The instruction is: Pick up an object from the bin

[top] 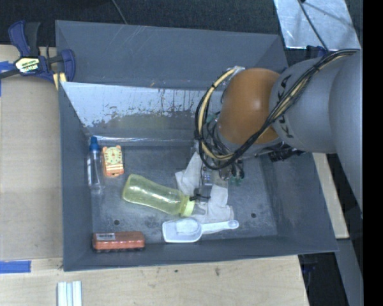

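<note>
Pincer (212,182) sits low in the bin's middle, under the arm's orange cover and its loops of cable, which reach in from the right. They hide so much that nobody could tell whether it is open or shut, or whether it has hold of anything. It is right at a crumpled white wad (193,174) (cloth or paper, hard to say). That wad is the nearest thing to it and so the likeliest pick, being soft and bunched enough to pinch from above.

Touching the wad on its near-left side lies a yellow-green bottle (152,195), flat on its side with the cap toward the pincer; being round, it would probably roll if nudged. Just nearer, a white scoop (190,230) lies with its handle pointing right. Well apart to the left are a small orange toy (113,160) and a clear tube with a blue end (93,164), side by side, and a reddish-brown bar (118,241) lies by the near wall.

The grey metal bin (147,107) has a flat, scuffed floor and sloping walls, so loose things tend to settle on the floor; its far wall is streaked with pale, silvery scuffs. Beyond it the floor is dark.
</note>
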